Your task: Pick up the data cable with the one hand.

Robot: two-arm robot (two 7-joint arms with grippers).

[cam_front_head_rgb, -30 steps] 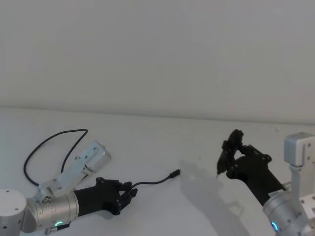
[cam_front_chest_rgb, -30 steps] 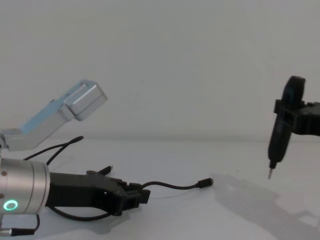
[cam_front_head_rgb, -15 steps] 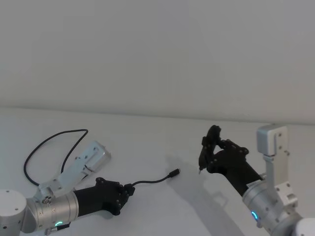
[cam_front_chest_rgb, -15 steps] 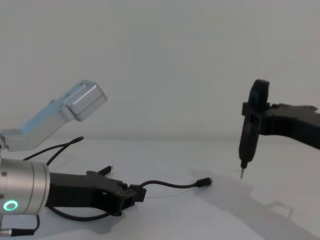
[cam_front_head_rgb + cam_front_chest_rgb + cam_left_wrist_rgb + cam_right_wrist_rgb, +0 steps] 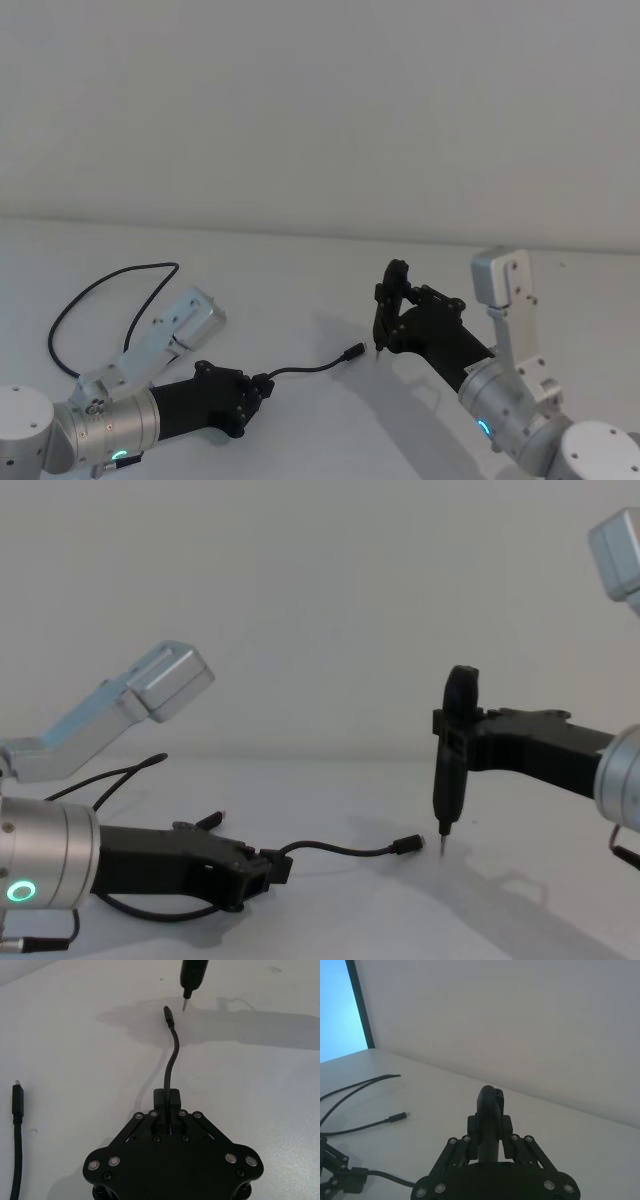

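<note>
At the bench's (image 5: 300,290) 7 o'clock corner, the left gripper (image 5: 262,385) is keeping its fingers pinched tight on the data cable (image 5: 310,368), which is lying toward 2 o'clock, ending in a plug (image 5: 353,352). At the plug's 3 o'clock, the right gripper (image 5: 397,305) is clasping a black pen-shaped tool (image 5: 445,790), tip down, just beside it.

- One data cable (image 5: 173,1057), with two plugs (image 5: 168,1012) on it.
- Two hands: the left hand (image 5: 258,388) and the right hand (image 5: 455,742).
- One pen-shaped tool (image 5: 444,800).
- One worktop (image 5: 300,290).
</note>
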